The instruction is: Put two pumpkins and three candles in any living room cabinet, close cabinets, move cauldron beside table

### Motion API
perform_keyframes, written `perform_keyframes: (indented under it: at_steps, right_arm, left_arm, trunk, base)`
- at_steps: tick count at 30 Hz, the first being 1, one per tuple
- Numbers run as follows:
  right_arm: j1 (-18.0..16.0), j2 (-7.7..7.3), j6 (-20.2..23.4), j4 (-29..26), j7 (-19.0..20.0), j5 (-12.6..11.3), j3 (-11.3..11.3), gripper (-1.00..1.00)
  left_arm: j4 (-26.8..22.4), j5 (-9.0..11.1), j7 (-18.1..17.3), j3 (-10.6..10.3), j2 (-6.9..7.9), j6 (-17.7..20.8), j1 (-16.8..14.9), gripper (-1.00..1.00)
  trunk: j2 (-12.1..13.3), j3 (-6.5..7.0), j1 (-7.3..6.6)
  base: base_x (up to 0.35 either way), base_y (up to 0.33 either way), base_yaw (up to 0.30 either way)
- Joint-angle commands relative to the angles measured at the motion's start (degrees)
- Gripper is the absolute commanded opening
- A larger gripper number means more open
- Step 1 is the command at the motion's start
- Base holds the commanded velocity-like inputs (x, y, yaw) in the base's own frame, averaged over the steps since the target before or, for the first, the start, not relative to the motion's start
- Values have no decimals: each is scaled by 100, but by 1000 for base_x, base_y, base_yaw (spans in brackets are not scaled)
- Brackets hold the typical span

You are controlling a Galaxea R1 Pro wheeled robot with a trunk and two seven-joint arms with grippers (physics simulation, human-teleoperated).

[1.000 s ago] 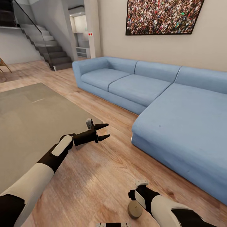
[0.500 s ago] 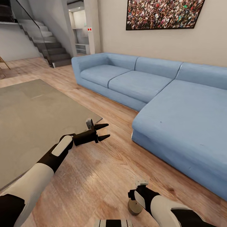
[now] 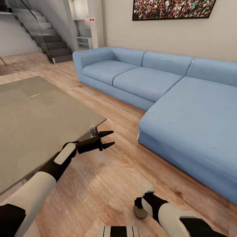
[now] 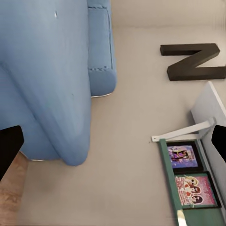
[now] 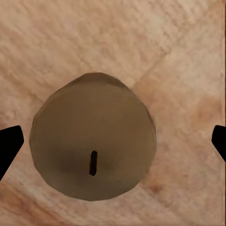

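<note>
In the head view the left gripper (image 3: 108, 138) reaches out at the centre-left of the frame, its two black pointed fingers spread apart with nothing between them, hovering just past the near corner of a low grey counter (image 3: 36, 115) that fills the left side. Below and around it runs the wooden floor (image 3: 108, 184). A long light-blue sofa (image 3: 184, 121) spans the right and upper middle of the frame, with a framed crowd picture (image 3: 172, 9) on the wall above it and a grey staircase (image 3: 46, 36) at the upper left.

At the bottom centre-right, the right arm's wrist points down at the floor, and a brownish candle (image 3: 140, 212) sits just under it. In the right wrist view the candle (image 5: 92, 136) is seen from above, a round tan top with a short dark wick, in the middle of the frame over the wood floor (image 5: 179, 56). The right gripper (image 5: 113, 141) has its black fingertips (image 5: 9, 143) at the far left and right edges, wide apart, and neither touches the candle.

In the left wrist view the sofa (image 4: 52, 75) lies at the upper left, and black fingertips (image 4: 8, 146) show at both side edges.
</note>
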Motion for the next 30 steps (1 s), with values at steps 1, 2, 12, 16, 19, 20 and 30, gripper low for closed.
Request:
perform_keyframes:
  at_steps: [1,2,12,16,19,20,30]
  right_arm:
    - [-2,-33,33,-33,33,3,0,100]
    - [-2,-65,66,-65,65,3,0,100]
    - [-2,64,-194,51,-107,43,9,100]
    - [-2,64,-274,55,-115,46,11,100]
    - [-2,64,-275,56,-117,47,9,100]
    - [-2,64,-275,56,-117,47,9,100]
    - [18,64,-276,57,-117,47,18,100]
  left_arm:
    - [-8,4,-2,-1,-2,-33,33,100]
    - [-8,4,-2,-1,-2,-66,66,100]
    - [-55,3,2,-2,-15,-37,234,100]
    - [-56,4,2,-2,-16,-39,240,100]
    - [-56,4,2,-2,-16,-43,249,100]
    - [-56,4,2,-2,-16,-43,249,100]
    - [-56,4,2,-2,-16,-41,250,100]
  trunk:
    - [0,0,0]
    - [0,0,0]
    - [0,0,0]
    - [0,0,0]
    - [0,0,0]
    - [0,0,0]
    - [0,0,0]
  base:
    - [0,0,0]
    - [0,0,0]
    - [0,0,0]
    - [0,0,0]
    - [0,0,0]
    - [0,0,0]
    - [0,0,0]
